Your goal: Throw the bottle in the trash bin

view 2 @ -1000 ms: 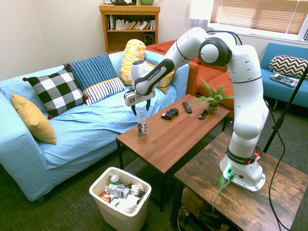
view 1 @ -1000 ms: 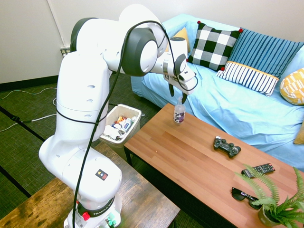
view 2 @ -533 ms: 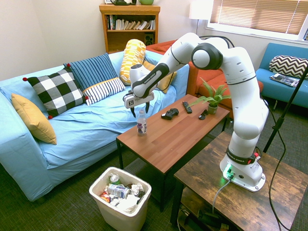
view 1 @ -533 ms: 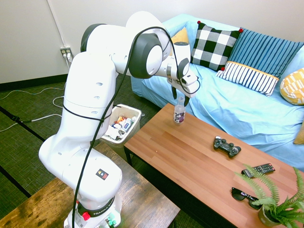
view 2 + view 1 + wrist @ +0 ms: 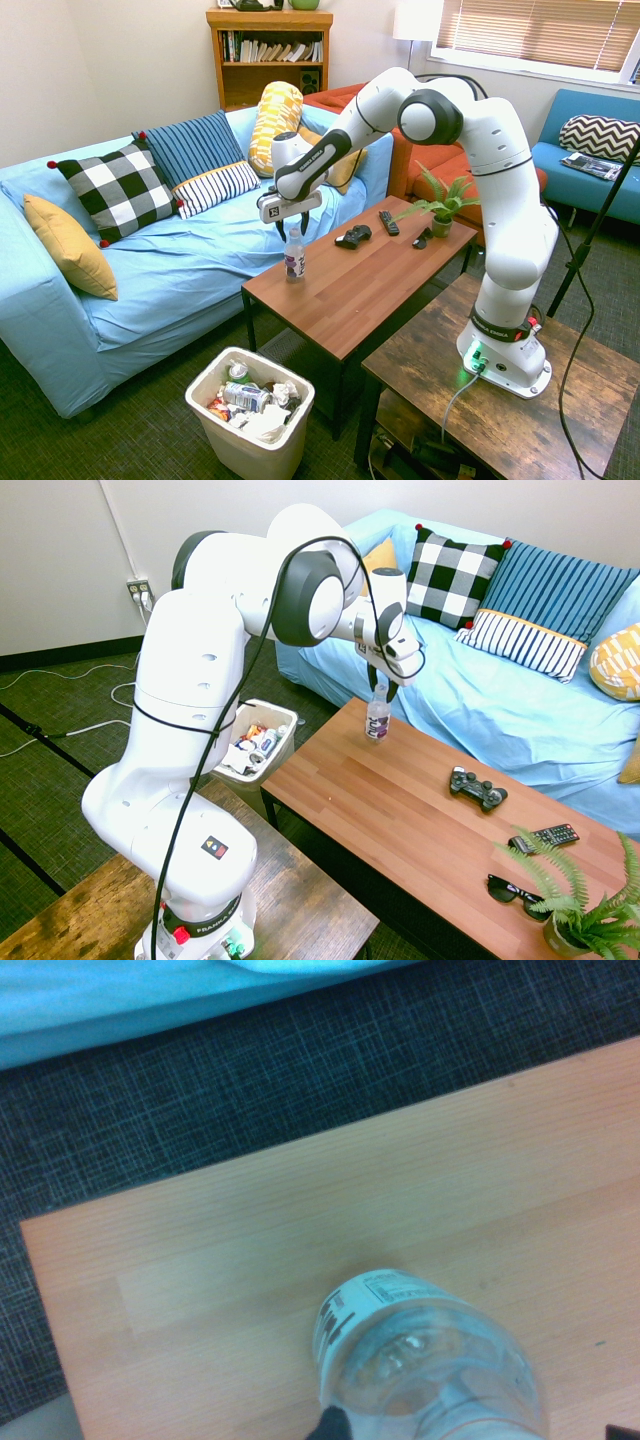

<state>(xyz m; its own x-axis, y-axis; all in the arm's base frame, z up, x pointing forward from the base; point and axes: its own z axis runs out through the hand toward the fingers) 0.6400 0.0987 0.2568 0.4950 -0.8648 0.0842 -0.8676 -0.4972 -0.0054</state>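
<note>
While the white robot arm arches over a living room, a long sofa draped in light blue fabric fills the background, stacked with a black-and-white checked cushion, a blue striped cushion and a mustard-yellow cushion. Before the sofa stands the low rectangular wooden desk with a reddish-brown top, and the arm's base sits on a darker, rustic wooden side desk. On the dark carpet at the near corner of the reddish desk, below the bottle's end, is the small white rectangular plastic trash bin, already holding cans and crumpled wrappers.

Standing upright near the desk's corner closest to the sofa and the bin is the small clear plastic bottle with a white cap and dark purple label band. The gripper points straight down directly over it, its dark fingers reaching down on either side of the cap and neck; whether they have clamped onto the bottle cannot be told from these views. The wrist view looks down on the bottle's clear shoulder and label against the wood grain.

Farther along the desk lie a black game controller, a black remote control, dark sunglasses and a small potted fern.
</note>
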